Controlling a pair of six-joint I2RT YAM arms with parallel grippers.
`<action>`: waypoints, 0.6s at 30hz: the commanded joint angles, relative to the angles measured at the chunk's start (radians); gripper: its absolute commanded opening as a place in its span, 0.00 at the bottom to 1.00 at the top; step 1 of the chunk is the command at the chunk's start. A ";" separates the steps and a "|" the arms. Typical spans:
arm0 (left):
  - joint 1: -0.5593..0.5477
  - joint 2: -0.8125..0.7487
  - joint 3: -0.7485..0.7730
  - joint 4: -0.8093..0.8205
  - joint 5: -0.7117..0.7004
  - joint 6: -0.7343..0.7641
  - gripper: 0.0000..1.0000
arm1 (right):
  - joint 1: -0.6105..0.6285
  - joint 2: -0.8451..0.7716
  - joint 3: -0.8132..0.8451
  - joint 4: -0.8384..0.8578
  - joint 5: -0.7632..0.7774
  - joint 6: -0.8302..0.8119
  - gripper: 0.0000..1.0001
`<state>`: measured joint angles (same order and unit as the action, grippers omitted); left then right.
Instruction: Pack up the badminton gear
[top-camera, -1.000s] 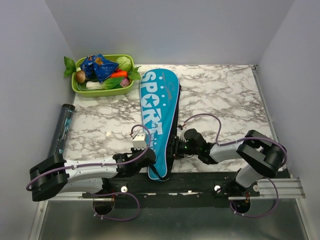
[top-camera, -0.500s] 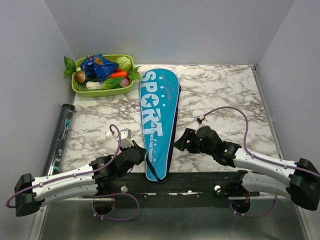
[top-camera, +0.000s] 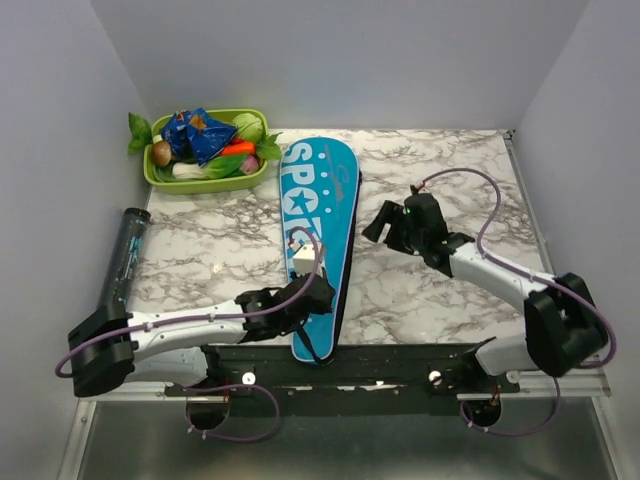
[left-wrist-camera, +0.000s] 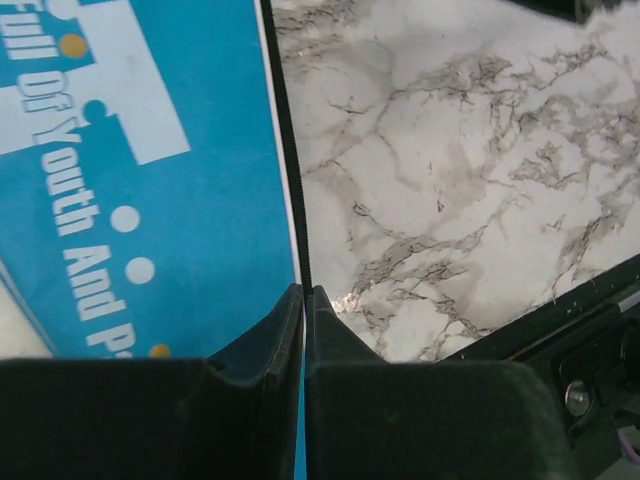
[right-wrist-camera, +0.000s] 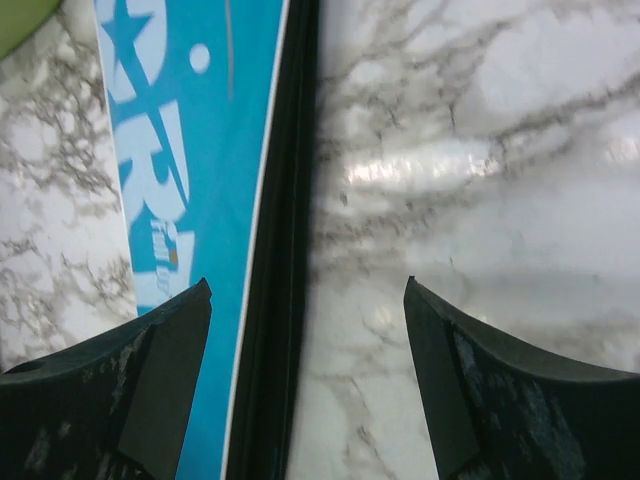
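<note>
We see both arms from above, reaching out over a white, grey-veined marble surface (top-camera: 450, 180).

The left arm runs low from its base at the near left and lies almost flat. Its left hand (top-camera: 320, 292) rests over the narrow near end of the blue cover (top-camera: 318, 200), at the cover's right-hand side. In the left wrist view this hand (left-wrist-camera: 303, 292) is clenched. Its two dark fingers (left-wrist-camera: 265, 335) are pressed almost together, leaving only a hairline slit, and we can see nothing between them. Their tips meet right over the cover's black edging.

The right arm bends up from its base at the near right and angles inward. Its right hand (top-camera: 378, 226) hovers just beside the cover's right edge, about halfway along the cover. In the right wrist view this hand (right-wrist-camera: 307, 285) is released, fingers spread wide. One finger is above the blue fabric and the other above bare marble, with the black edging between them.

The cover is racket-shaped and smooth, with white lettering and dots. It lies flat in the middle of the surface, its broad end pointing away from the arms. A dark clear tube (top-camera: 125, 260) lies along the left edge, well apart from the cover, and we cannot make out its contents. A green tray (top-camera: 200, 186) of toy vegetables (top-camera: 215, 140) sits in the far left corner, near the cover's broad end. Purple cables loop along both arms.
</note>
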<state>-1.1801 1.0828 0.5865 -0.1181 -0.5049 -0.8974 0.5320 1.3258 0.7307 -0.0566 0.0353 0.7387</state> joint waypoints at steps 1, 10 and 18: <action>-0.003 0.120 0.006 0.165 0.106 0.041 0.12 | -0.082 0.172 0.142 0.151 -0.194 -0.070 0.86; 0.004 0.252 -0.046 0.261 0.112 0.014 0.10 | -0.159 0.552 0.410 0.218 -0.341 -0.006 0.84; 0.011 0.252 -0.135 0.330 0.146 -0.026 0.10 | -0.161 0.783 0.639 0.130 -0.371 0.071 0.79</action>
<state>-1.1740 1.3304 0.4992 0.1539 -0.3943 -0.8906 0.3714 2.0212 1.2751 0.1230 -0.2840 0.7593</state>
